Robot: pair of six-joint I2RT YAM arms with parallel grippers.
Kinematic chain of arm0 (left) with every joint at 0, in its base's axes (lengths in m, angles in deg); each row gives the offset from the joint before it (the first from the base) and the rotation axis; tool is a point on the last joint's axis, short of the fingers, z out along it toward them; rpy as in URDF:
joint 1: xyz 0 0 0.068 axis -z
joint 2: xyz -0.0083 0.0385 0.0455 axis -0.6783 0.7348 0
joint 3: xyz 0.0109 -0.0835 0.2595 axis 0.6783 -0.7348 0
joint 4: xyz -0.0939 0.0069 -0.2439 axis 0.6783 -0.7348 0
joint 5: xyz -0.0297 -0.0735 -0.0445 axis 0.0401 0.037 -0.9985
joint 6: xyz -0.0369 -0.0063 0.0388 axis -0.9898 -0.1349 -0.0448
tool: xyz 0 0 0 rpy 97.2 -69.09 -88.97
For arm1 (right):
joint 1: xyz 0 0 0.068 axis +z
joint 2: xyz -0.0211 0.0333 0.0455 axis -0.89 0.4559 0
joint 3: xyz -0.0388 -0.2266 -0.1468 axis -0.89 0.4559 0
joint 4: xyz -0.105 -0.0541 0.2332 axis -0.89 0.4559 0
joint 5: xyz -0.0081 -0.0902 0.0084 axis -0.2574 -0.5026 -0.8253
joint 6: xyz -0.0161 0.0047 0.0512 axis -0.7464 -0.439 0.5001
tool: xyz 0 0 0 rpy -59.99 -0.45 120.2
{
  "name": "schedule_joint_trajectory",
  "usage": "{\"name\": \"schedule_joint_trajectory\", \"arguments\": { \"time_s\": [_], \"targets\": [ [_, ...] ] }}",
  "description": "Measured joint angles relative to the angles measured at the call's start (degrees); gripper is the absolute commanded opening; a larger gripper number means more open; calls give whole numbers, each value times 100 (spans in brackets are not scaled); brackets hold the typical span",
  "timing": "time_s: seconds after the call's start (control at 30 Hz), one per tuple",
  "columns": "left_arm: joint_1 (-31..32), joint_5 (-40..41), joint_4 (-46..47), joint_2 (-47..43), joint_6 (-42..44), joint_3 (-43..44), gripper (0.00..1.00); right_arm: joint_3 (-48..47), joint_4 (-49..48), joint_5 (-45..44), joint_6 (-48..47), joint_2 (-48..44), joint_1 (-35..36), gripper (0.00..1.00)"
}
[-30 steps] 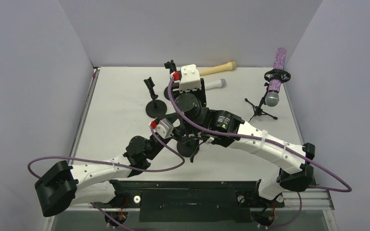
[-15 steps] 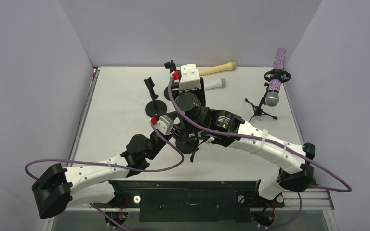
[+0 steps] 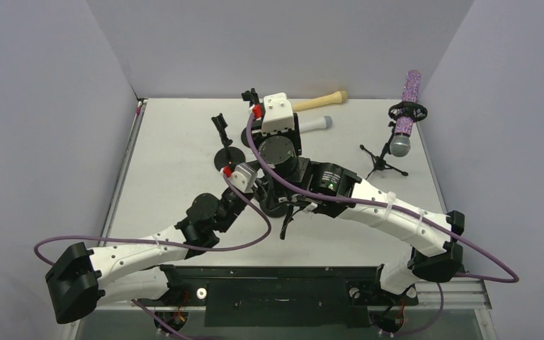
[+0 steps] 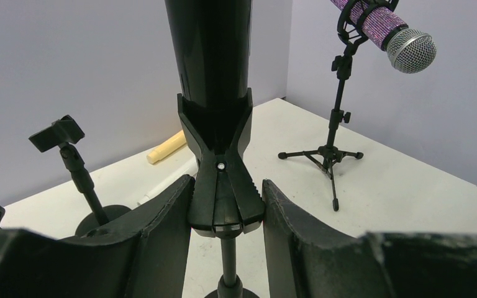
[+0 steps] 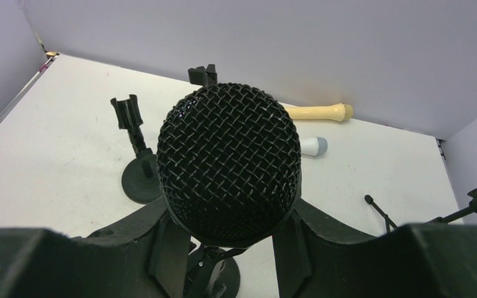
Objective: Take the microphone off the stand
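A black microphone (image 5: 228,164) stands upright in the spring clip (image 4: 222,186) of a black round-base stand (image 3: 275,207). Its body also shows in the left wrist view (image 4: 210,43). My right gripper (image 5: 227,231) is shut on the microphone's body just under the mesh head. My left gripper (image 4: 227,183) is shut on the stand's clip, one finger pressing each side, with the stand's pole (image 4: 227,261) below. In the top view both wrists meet at mid-table, and the right gripper (image 3: 281,152) hides the microphone.
An empty round-base stand (image 3: 227,145) stands left of the grippers. A purple glitter microphone (image 3: 404,120) hangs in a tripod stand at the right. A cream microphone (image 3: 319,101) and a white one (image 3: 315,124) lie at the back.
My left arm has shifted only slightly, its gripper still at the stand under the right wrist. The right arm has barely moved.
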Motion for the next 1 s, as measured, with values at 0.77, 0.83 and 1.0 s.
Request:
{"name": "schedule_joint_trajectory", "arguments": {
  "time_s": [0.77, 0.83, 1.0],
  "targets": [
    [-52, -7, 271, 101, 7, 4, 56, -411, 225, -498, 295, -46, 138, 0],
    [-52, -17, 354, 144, 9, -15, 55, -452, 291, -535, 339, -44, 138, 0],
    [-52, -72, 730, 190, 7, -186, 55, -511, 393, -575, 455, 17, 140, 0]
  ]
}}
